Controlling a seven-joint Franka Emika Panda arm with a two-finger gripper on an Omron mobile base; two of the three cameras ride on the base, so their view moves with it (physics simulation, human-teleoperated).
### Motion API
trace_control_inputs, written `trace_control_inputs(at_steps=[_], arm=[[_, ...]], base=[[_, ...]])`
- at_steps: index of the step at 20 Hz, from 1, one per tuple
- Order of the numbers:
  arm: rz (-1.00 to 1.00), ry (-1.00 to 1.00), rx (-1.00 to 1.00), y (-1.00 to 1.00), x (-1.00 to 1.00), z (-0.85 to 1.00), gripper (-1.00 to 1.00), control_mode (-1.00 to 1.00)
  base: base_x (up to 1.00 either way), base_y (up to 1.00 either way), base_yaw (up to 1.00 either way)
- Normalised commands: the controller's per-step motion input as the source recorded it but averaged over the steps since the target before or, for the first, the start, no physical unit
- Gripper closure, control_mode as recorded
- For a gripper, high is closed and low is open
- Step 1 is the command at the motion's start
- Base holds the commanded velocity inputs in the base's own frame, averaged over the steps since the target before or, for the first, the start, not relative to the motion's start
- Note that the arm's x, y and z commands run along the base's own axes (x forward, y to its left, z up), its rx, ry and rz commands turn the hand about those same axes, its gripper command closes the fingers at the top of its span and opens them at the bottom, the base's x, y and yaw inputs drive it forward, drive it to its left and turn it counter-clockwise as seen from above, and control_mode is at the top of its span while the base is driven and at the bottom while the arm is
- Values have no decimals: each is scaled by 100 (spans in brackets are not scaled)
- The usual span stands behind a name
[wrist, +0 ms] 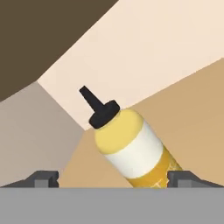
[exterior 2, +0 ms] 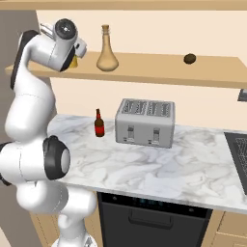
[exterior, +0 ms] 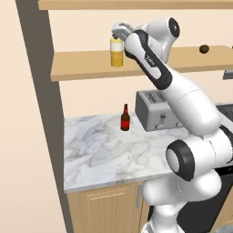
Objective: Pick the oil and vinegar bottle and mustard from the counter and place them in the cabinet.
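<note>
Mustard [exterior: 117, 52] upright on cabinet [exterior: 91, 66] shelf, long axis vertical, nozzle upward, between spread jaws, untouched.

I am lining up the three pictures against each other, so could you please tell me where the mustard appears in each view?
Left base view: the mustard stands upright on the cabinet shelf, upper centre, at the tool.
Right base view: a sliver of yellow beside the wrist, upper left, on the same shelf.
Hand view: centre, tilted in the picture, between the open fingertips.
Shared landmark: the light wood shelf.
</note>
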Motion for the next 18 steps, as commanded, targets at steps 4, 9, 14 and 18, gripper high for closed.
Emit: trace_control_inputs(at_steps=[4,9,14,18], arm=[[24,0,-12,0,-78,19,-100,-100],[25,0,-12,0,-88,2,-100,-100],[25,0,-12,0,-94,0,-100,-100],[26,0,-16,0,-95,0,-100,-100]], base=[[0,0,0],[0,0,0],[0,0,0],[0,0,0]])
